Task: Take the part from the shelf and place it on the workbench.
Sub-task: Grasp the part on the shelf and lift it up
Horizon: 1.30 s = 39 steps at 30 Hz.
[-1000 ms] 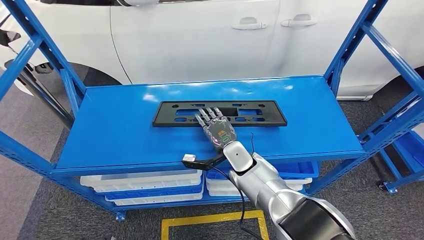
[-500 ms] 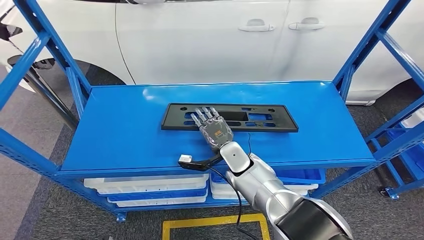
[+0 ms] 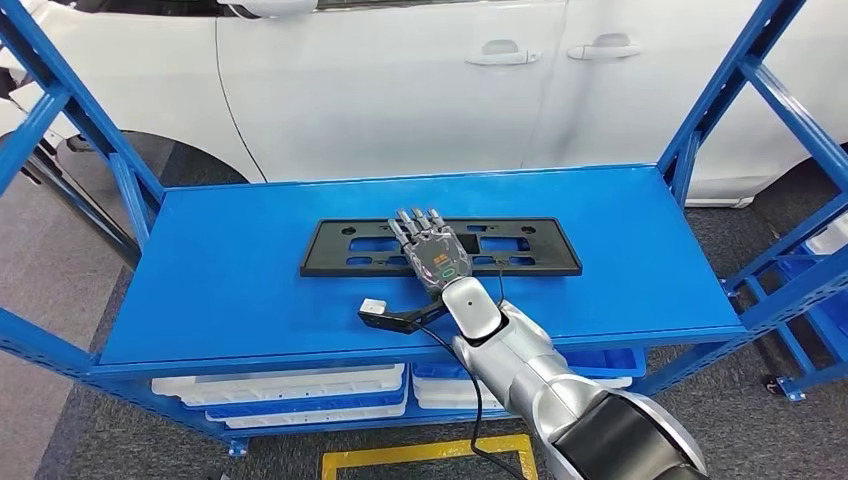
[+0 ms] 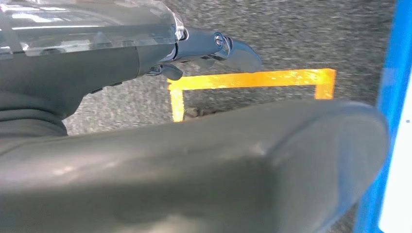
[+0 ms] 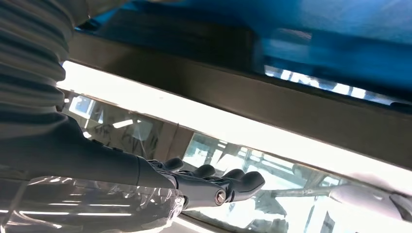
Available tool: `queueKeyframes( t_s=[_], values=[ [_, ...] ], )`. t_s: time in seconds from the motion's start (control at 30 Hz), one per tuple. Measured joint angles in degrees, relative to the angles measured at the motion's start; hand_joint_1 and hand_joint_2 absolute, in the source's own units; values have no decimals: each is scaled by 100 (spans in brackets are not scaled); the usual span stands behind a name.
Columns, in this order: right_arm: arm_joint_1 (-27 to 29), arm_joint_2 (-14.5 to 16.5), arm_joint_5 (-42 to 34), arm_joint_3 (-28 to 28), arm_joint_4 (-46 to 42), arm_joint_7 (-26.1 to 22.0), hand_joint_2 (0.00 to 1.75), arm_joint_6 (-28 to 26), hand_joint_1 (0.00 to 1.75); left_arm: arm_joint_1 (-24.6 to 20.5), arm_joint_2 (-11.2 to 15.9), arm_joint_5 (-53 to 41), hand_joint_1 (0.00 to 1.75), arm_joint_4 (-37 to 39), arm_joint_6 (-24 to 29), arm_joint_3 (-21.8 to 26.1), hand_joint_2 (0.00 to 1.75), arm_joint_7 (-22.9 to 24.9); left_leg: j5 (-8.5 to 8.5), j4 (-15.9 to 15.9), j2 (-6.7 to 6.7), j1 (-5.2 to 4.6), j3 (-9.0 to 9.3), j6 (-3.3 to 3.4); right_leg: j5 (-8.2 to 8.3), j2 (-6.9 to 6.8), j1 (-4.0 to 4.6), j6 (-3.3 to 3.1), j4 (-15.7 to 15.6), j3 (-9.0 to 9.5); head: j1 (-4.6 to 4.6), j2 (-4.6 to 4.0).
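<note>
A flat black plate part (image 3: 520, 248) with several cut-outs lies across the middle of the blue shelf top (image 3: 220, 270). My right hand (image 3: 430, 250) lies palm down on the part's middle, its fingers straight and apart, their tips near the part's far edge. The right wrist view shows the part's dark edge (image 5: 204, 92) close along my stretched dark fingers (image 5: 228, 187); I cannot see anything clasped between them. My left hand (image 4: 194, 145) hangs over the floor with a thick grey thumb and loosely extended fingers (image 4: 228, 46), holding nothing.
A white car (image 3: 400, 80) stands right behind the shelf. Blue slanted uprights (image 3: 715, 90) frame both shelf ends. White and blue bins (image 3: 300, 390) sit on the lower level. Yellow tape (image 3: 420, 452) marks the grey floor in front. A second blue rack (image 3: 815, 300) stands at the right.
The camera has shifted a little. My right hand has barely moved on the part, its fingertips still near the far edge. The part still lies flat on the shelf.
</note>
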Motion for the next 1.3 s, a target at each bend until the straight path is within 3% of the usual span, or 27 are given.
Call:
queueKeyframes(
  t_s=[0.03, 0.2, 0.27, 0.33, 0.37, 0.4, 0.43, 0.5, 0.57, 0.67, 0.73, 0.83, 0.87, 0.9, 0.93, 1.0, 1.03, 1.1, 1.2, 1.23, 1.3],
  values=[
    [-7, 2, -8, -13, 3, 6, 175, 92, 168, -10, 1, -1, 0, 0, -2, 8, 0, 3, 86, -251, -1, -7, 112, 29, -30, 3, 11, 29, 27, 0, 0, 0],
    [-30, 7, -42, -90, 15, 49, 175, 415, 173, -17, -2, -3, 0, 0, -8, 26, 0, 31, 66, -429, -18, -1, 185, 202, -159, 0, 19, 160, 178, -75, 1, 0],
    [-47, 6, -46, -112, 18, 67, 175, 464, 175, -27, -3, -3, 0, 0, -8, 27, 0, 34, 63, -449, -13, 9, 205, 252, -425, -4, -3, 213, 691, -328, 2, 0],
    [-49, 4, -58, -129, 28, 96, 175, 567, 175, -31, -2, -3, 0, 0, -8, 29, 0, 33, 50, -446, -11, 5, 208, 273, -711, -6, -27, 246, 1461, -748, 2, 0],
    [-50, 4, -67, -139, 34, 115, 175, 628, 175, -28, -1, -2, 0, 0, -10, 31, 0, 27, 42, -445, -11, 3, 215, 278, -735, -6, -36, 253, 1695, -897, 2, 0],
    [-55, 3, -73, -150, 37, 134, 175, 673, 175, -24, -1, 0, 0, 0, -14, 32, 0, 19, 33, -444, -13, 2, 227, 278, -643, -6, -40, 251, 1701, -933, 2, 0],
    [-68, 4, -79, -163, 37, 155, 175, 711, 175, -21, -2, 2, 0, 0, -20, 34, 0, 6, 23, -444, -18, 2, 246, 274, -453, -6, -41, 237, 1468, -849, 2, 0],
    [-110, 1, -88, -195, 37, 201, 175, 757, 175, -20, -5, 2, 0, 0, -36, 38, 0, -33, -1, -442, -30, -6, 284, 254, -34, -8, -24, 174, 648, -483, 2, 0],
    [-155, -3, -95, -229, 37, 244, 175, 784, 175, -20, -10, -3, 0, 0, -49, 45, 0, -69, -16, -446, -41, -17, 295, 207, 132, -9, 13, 121, 128, -258, 2, 0],
    [-158, -22, -98, -278, 42, 295, 175, 804, 175, -26, -5, -15, 0, 0, -56, 63, 0, -95, -20, -476, -41, -10, 302, 113, 147, -8, 21, 61, 21, -227, 2, 0],
    [-158, -38, -95, -301, 44, 311, 175, 795, 175, -30, 5, -30, 0, 0, -59, 69, 0, -101, -176, -262, -28, -10, 213, 73, 185, -12, -15, -4, -49, -195, 1, 0],
    [-136, -40, -89, -330, 45, 310, 175, 715, 175, -38, 19, -64, 0, 0, -65, 75, 0, -133, -692, 802, -17, -1, -278, 27, 188, -11, -17, -55, -71, -175, 0, 0],
    [-119, -42, -89, -341, 46, 305, 175, 672, 175, -35, 25, -69, 0, 0, -67, 78, 0, -159, -766, 1084, -16, 1, -424, 13, 179, -10, -13, -59, -64, -173, 1, 0],
    [-106, -42, -88, -350, 46, 300, 175, 635, 175, -32, 32, -71, 0, 0, -68, 82, 0, -189, -724, 1159, -16, 2, -476, 3, 166, -8, -10, -57, -52, -169, 0, 0],
    [-99, -42, -88, -358, 45, 295, 175, 609, 175, -29, 40, -72, 0, 0, -69, 89, 0, -219, -580, 1014, -14, 5, -423, -1, 149, -5, -11, -49, -37, -160, 0, 0],
    [-99, -41, -89, -371, 39, 281, 175, 575, 175, -31, 58, -75, 0, 0, -91, 107, 0, -306, -167, 251, -9, 7, -74, 10, 97, -1, -9, -12, 10, -140, 0, 0],
    [-102, -40, -95, -385, 35, 265, 175, 541, 175, -33, 66, -85, 0, 0, -109, 116, 0, -380, -42, -90, -12, 1, 83, 29, 72, 1, 2, 13, 42, -144, 1, 0],
    [-103, -40, -116, -424, 25, 209, 175, 434, 175, -29, 73, -115, 0, 0, -137, 125, 0, -550, 4, -382, -19, -15, 212, 81, 48, 4, 23, 64, 79, -166, 1, 0],
    [-108, -40, -186, -507, -20, 76, 175, 245, 175, -22, 75, -171, 0, 0, -168, 134, 0, -742, 13, -416, -20, -3, 217, 178, -7, 1, 18, 144, 135, -196, 1, 0],
    [-121, -39, -225, -542, -44, 18, 175, 169, 175, -28, 74, -184, 0, 0, -187, 140, 0, -782, 20, -429, -18, 5, 224, 208, -102, -2, 9, 175, 275, -259, 1, 0],
    [-148, -37, -337, -620, -98, -131, 175, -22, 175, -40, 74, -210, 0, 0, -194, 154, 0, -828, 20, -440, -14, 12, 231, 248, -428, -7, -17, 229, 908, -556, 2, 0]
  ],
)
